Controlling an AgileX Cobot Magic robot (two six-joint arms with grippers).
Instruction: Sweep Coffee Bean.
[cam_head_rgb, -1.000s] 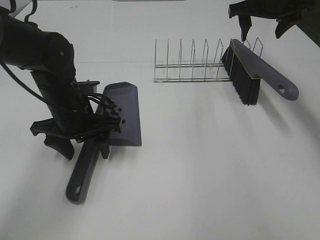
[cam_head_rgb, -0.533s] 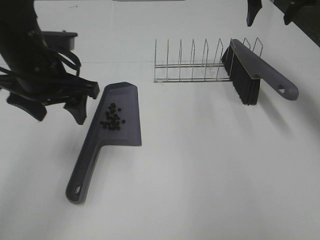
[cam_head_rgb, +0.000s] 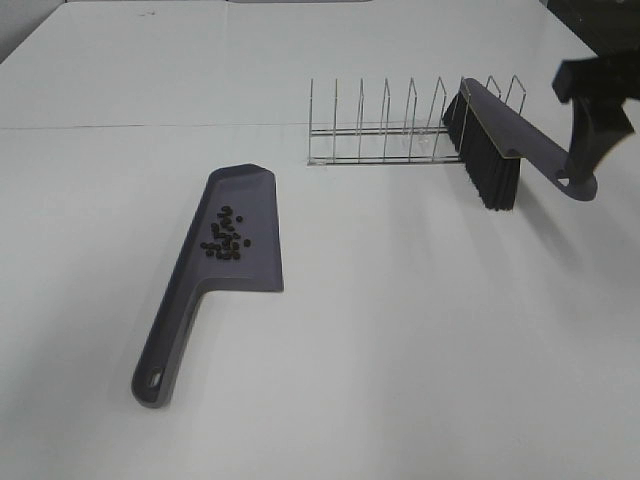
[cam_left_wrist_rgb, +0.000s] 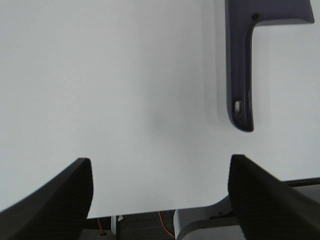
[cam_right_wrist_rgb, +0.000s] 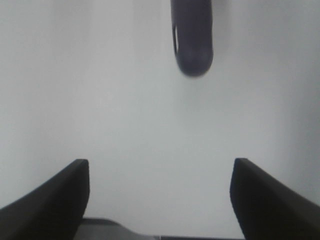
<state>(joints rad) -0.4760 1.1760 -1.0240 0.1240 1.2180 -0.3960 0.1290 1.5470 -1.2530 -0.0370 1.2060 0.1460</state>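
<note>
Overhead view, desk: a plain white desk nearly fills the view, with a thin seam running across its far part; a grey strip of room is visible beyond its far left corner.
Overhead view, dustpan: a grey dustpan lies flat left of centre, its handle pointing toward the near edge.
Overhead view, coffee bean: the coffee bean cluster, tiny dark oval pieces, sits loosely on the dustpan's blade.
Overhead view, rack and brush: a wire rack stands at the far side; a grey brush with black bristles leans on the rack's right end.
Overhead view, right pincer: the right pincer shows only in part at the right edge, near the brush handle, holding nothing.
Left wrist view: the left pincer stands wide and empty over bare white desk; the dustpan handle lies ahead, well apart.
Right wrist view: the right pincer stands wide and empty; the rounded end of the brush handle lies ahead, blurred.
</note>
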